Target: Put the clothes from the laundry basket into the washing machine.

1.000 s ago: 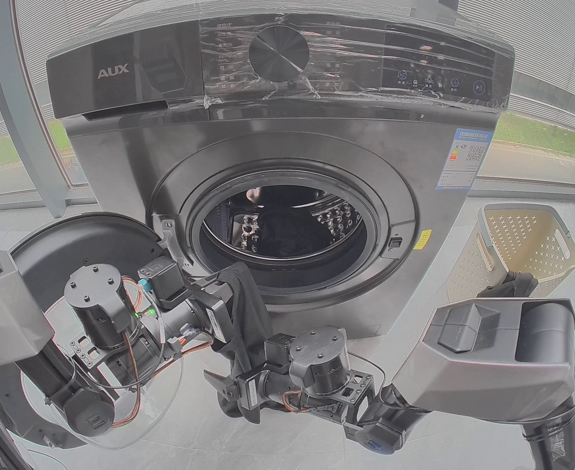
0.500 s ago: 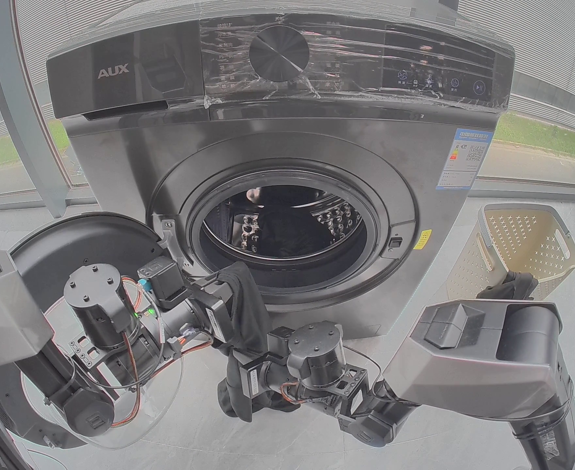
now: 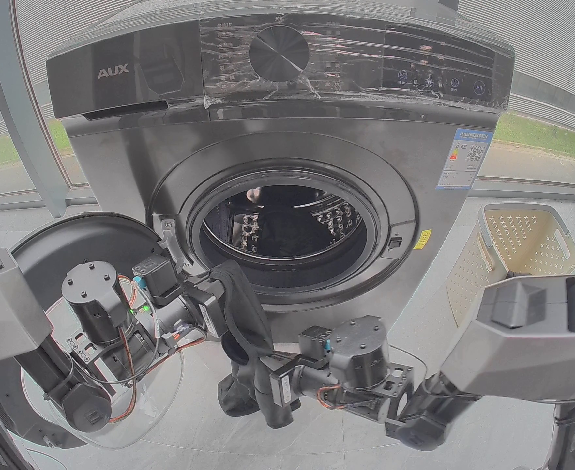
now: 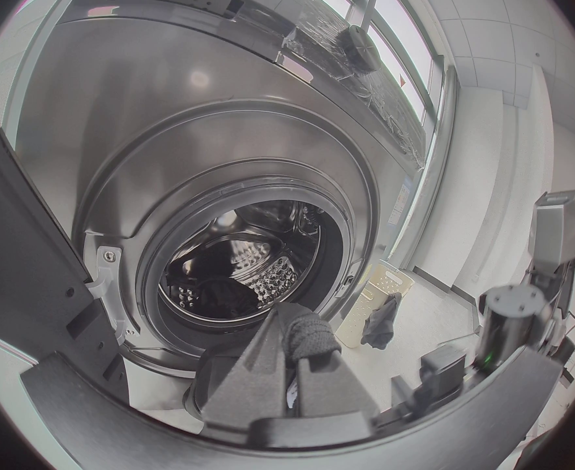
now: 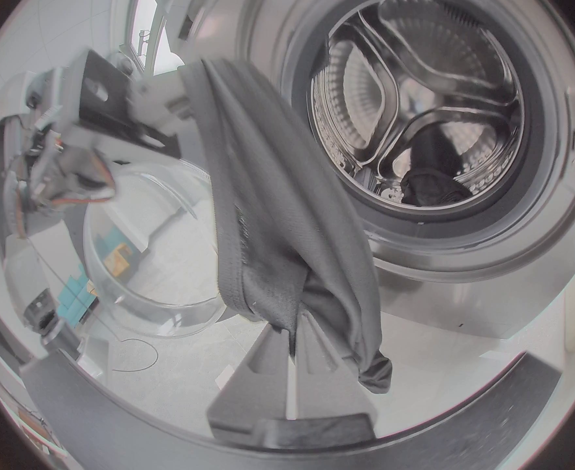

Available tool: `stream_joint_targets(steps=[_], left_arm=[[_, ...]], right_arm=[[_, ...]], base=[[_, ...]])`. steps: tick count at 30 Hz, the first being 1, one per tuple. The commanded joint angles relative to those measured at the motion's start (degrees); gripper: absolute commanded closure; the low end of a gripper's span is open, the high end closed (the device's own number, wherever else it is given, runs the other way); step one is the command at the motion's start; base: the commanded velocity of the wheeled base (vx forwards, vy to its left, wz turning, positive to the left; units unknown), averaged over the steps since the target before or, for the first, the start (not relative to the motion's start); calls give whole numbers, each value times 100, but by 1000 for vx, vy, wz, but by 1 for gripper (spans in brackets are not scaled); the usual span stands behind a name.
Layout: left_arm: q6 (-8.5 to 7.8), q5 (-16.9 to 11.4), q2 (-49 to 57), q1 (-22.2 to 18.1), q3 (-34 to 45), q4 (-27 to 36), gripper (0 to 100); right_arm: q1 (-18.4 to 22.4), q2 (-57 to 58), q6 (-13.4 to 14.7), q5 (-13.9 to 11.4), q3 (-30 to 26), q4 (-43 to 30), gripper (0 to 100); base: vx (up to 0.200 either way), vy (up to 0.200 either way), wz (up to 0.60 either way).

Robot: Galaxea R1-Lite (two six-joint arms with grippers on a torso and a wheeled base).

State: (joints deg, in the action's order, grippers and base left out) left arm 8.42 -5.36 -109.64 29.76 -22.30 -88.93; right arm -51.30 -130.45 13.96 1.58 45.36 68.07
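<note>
Dark grey cloth, a single garment (image 3: 247, 314), is strung between the two pincers in front of the washing machine (image 3: 287, 138). The left pincer (image 3: 221, 295) is clamped narrow on the upper end, a bunched fold squeezed between its fingers (image 4: 261, 373). From there the fabric drapes down to the right pincer (image 3: 264, 390), which sits lower and just beside it. That pincer is closed tight on the lower part, with a loose tail hanging past its tips. Beyond both pincers gapes the open drum (image 3: 281, 230), with more dark clothes (image 5: 431, 184) lying at its bottom. The round door (image 3: 72, 243) stands swung open behind the left pincer. The beige laundry basket (image 3: 529, 243) stands on the floor (image 3: 189, 432) well off to the right pincer's outer side, beside the machine, with a dark bundle (image 4: 380, 321) draped over its rim.
</note>
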Motion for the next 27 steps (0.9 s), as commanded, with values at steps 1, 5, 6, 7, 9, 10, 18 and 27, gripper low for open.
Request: stream_joint_targets(steps=[1, 5, 6, 7, 9, 10, 18, 27], left_arm=[[1, -26, -13, -190, 15, -1, 100], [1, -44, 22, -313, 32, -1, 100], [1, -44, 22, -313, 32, -1, 100], [-16, -44, 22, -374, 59, -1, 100], [-25, -52, 39, -374, 85, -1, 100], [-25, -52, 57, -374, 103, -1, 100], [-7, -729, 628, -357, 454, -10, 100], [-34, -1362, 1103, -321, 867, -1, 100]], right_arm=[[23, 1778, -280, -9, -1284, -75, 100], [392, 2191, -411, -27, -1750, -40, 100], [392, 2191, -411, -27, -1750, -40, 100], [683, 2384, -534, -44, -1979, 13, 100], [920, 2533, -552, -123, -2075, 22, 100], [1052, 2639, -543, -202, -2084, 22, 100], [1465, 2806, -482, -616, -2075, 523, 100], [1737, 2806, -359, -721, -1961, 1498, 100]], base=[[0, 0, 0], [0, 0, 0], [0, 0, 0], [0, 0, 0], [0, 0, 0], [0, 0, 0], [0, 0, 0], [0, 0, 0]])
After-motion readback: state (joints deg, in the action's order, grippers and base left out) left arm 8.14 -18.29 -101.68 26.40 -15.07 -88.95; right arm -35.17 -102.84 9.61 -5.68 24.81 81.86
